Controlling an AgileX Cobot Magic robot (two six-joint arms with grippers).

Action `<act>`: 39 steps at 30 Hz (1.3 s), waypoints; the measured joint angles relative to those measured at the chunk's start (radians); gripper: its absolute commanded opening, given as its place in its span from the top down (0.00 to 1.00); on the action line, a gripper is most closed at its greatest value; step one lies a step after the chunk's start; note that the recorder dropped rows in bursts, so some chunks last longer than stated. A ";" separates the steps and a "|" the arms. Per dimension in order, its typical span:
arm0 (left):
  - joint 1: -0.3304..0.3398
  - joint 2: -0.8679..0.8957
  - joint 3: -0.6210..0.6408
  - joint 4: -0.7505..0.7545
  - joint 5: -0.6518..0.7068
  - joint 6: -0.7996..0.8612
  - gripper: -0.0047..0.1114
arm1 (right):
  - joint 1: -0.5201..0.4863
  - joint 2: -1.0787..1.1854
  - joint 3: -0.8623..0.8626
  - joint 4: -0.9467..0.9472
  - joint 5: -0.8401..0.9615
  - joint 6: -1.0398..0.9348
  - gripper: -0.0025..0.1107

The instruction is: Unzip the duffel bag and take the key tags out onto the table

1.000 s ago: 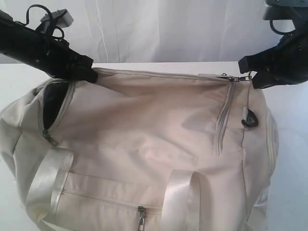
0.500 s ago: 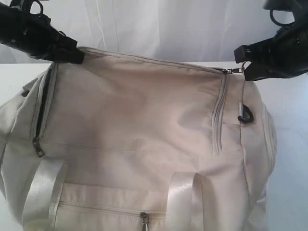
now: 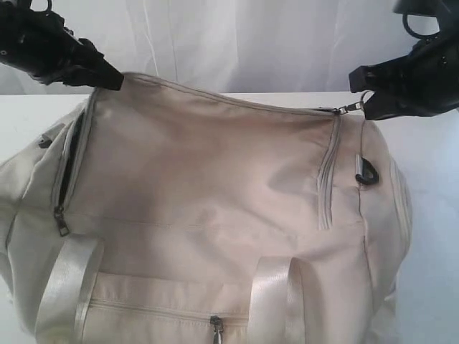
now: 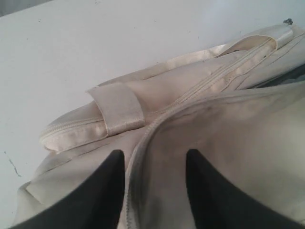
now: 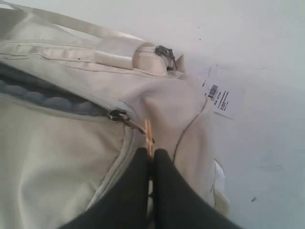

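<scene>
The big cream cloth duffel bag (image 3: 215, 201) lies on the wide white table (image 3: 430, 251) and covers most of it.

The right gripper (image 3: 364, 97) is at the bag's far right corner. Its two black fingers (image 5: 133, 191) are pressed together on the small metal zipper pull (image 5: 148, 136) of the bag's top zipper. It holds the pull out tight, I think, so the slider (image 5: 116, 115) can run along the bag's top edge. Next to the slider a strip of dark grey lining (image 5: 47, 101) shows, so the zipper looks partly undone there.

The left gripper (image 3: 107, 77) is at the bag's far left corner. Its fingers are spread apart, one on each side of the bag's top seam (image 4: 138, 157). I think it has just opened and let go of that end of the bag. I cannot tell if its fingers touch the cloth.

The bright plastic key tags cannot be seen anywhere. They are not on the table, so they are most likely inside the bag. The job looks to be at the unzipping step.

A white paper label (image 5: 221, 98) lies on the table just beside the bag's right end. It is not the tags.
</scene>
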 measured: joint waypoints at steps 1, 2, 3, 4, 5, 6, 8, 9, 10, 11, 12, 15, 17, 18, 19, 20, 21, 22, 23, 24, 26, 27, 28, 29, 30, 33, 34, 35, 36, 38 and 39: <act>0.000 0.000 0.000 -0.014 0.002 0.006 0.49 | 0.000 0.000 0.000 0.005 0.000 0.000 0.98; 0.000 0.000 -0.003 -0.033 0.004 0.014 0.50 | 0.000 0.000 0.000 0.012 0.000 0.000 0.98; 0.000 -0.002 -0.009 -0.056 0.006 0.032 0.50 | 0.000 0.000 0.000 0.016 0.000 0.000 0.98; 0.000 -0.002 -0.019 -0.082 0.006 0.057 0.50 | 0.000 0.000 0.000 0.022 0.000 0.000 0.98; 0.000 -0.004 -0.030 -0.105 0.010 0.086 0.50 | 0.000 0.000 0.000 0.027 0.000 0.000 0.98; -0.005 -0.008 -0.047 -0.130 0.014 0.115 0.50 | 0.000 0.000 0.000 0.034 0.000 0.000 0.98; -0.032 -0.010 -0.083 -0.154 0.016 0.149 0.50 | 0.000 0.000 0.000 0.038 0.000 0.000 0.98; -0.057 -0.010 -0.101 -0.153 0.013 0.161 0.50 | 0.000 0.000 0.000 0.039 0.000 0.000 0.98; -0.088 -0.010 -0.120 -0.137 0.008 0.170 0.50 | 0.000 0.000 0.000 0.040 0.000 0.000 0.98; -0.115 -0.008 -0.141 -0.114 0.008 0.172 0.50 | 0.000 0.000 0.000 0.040 0.000 0.000 0.98; -0.152 0.002 -0.162 -0.077 0.008 0.172 0.50 | 0.000 0.000 0.000 0.040 0.000 0.000 0.98; -0.248 0.056 -0.225 0.030 0.014 0.147 0.50 | 0.000 0.000 0.000 0.042 0.000 0.000 0.98; -0.304 0.111 -0.272 0.069 0.022 0.136 0.50 | 0.000 0.000 0.000 0.042 0.000 0.002 0.98; -0.328 0.135 -0.292 0.083 0.024 0.136 0.50 | 0.000 0.000 0.000 0.042 0.000 0.002 0.98; -0.351 0.166 -0.317 0.100 0.026 0.134 0.50 | 0.000 0.000 0.000 0.042 0.000 0.002 0.98; -0.371 0.197 -0.343 0.119 0.026 0.134 0.50 | 0.000 0.000 0.000 0.042 0.000 0.002 0.98; -0.387 0.221 -0.364 0.135 0.026 0.134 0.50 | 0.000 0.000 0.000 0.042 0.000 0.002 0.98; -0.407 0.251 -0.391 0.159 0.026 0.134 0.50 | 0.000 0.000 0.000 0.042 0.000 0.002 0.98; -0.424 0.280 -0.417 0.183 0.026 0.134 0.50 | 0.000 0.000 0.000 0.043 0.000 0.002 0.98; -0.438 0.307 -0.443 0.206 0.026 0.134 0.50 | 0.000 0.000 0.000 0.043 0.000 0.002 0.98; -0.469 0.357 -0.494 0.245 0.028 0.134 0.50 | 0.000 0.000 0.000 0.044 0.000 0.004 0.98; -0.481 0.375 -0.514 0.258 0.028 0.134 0.50 | 0.000 0.000 0.000 0.044 0.000 0.004 0.98; -0.497 0.399 -0.545 0.276 0.026 0.134 0.50 | 0.000 0.000 0.000 0.044 0.000 0.004 0.98; -0.508 0.416 -0.566 0.286 0.020 0.134 0.50 | 0.000 0.000 0.000 0.044 0.000 0.004 0.98; -0.519 0.430 -0.588 0.291 0.018 0.134 0.50 | 0.000 0.000 0.000 0.044 0.000 0.004 0.98; -0.544 0.479 -0.665 0.298 0.011 0.134 0.50 | 0.000 0.000 0.000 0.044 0.000 0.004 0.98; -0.550 0.497 -0.686 0.298 0.011 0.134 0.50 | 0.000 0.000 0.000 0.044 0.000 0.004 0.98; -0.552 0.507 -0.704 0.298 0.011 0.134 0.50 | 0.000 0.000 0.000 0.044 0.000 0.004 0.98; -0.552 0.518 -0.715 0.298 0.011 0.134 0.50 | 0.000 0.000 0.000 0.044 0.000 0.004 0.98; -0.552 0.533 -0.727 0.298 0.011 0.134 0.50 | 0.000 0.000 0.000 0.044 0.000 0.004 0.98; -0.552 0.538 -0.729 0.298 0.011 0.134 0.50 | 0.000 0.000 0.000 0.044 0.002 0.004 0.98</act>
